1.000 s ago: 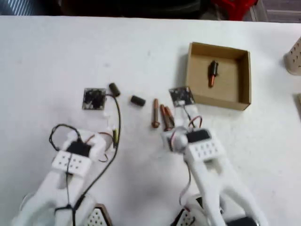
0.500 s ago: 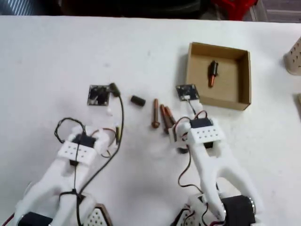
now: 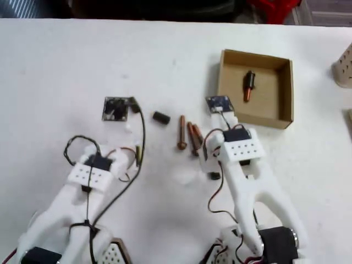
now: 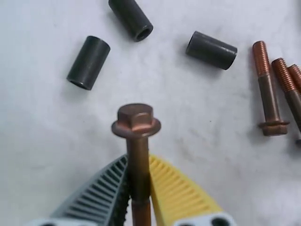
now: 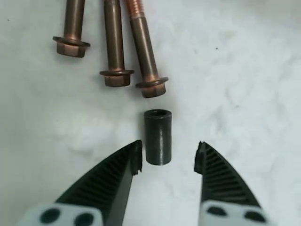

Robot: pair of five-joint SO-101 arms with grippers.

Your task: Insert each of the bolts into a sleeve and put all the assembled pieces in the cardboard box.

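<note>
As both arms eased forward over the last second, left arm: it nudged ahead and a bit toward the middle, then basically parked for the last half second.
Left end effector (image 4: pixel 138 162): clamped tight on a bolt (image 4: pixel 137 123), shank pinched between the fingers, head poking out front, hanging above the worktop (image 3: pixel 66 66).
Loose sleeves (image 4: pixel 88 62): three lying on the worktop just ahead of that bolt, none touched yet.
Loose bolts (image 5: pixel 114 42): three side by side in the middle, heads toward the arms.
Right end effector (image 5: pixel 168 150): jaws wide open, holding nothing, now straddling a sleeve (image 5: pixel 158 136) lying flat just short of those bolt heads.
Meaning: looks lined up for a grab on that sleeve, so bolt and sleeve can get mated next.
Cardboard box (image 3: pixel 257 56): far right, one assembled piece (image 3: pixel 248 83) inside, so plenty left to do.
</note>
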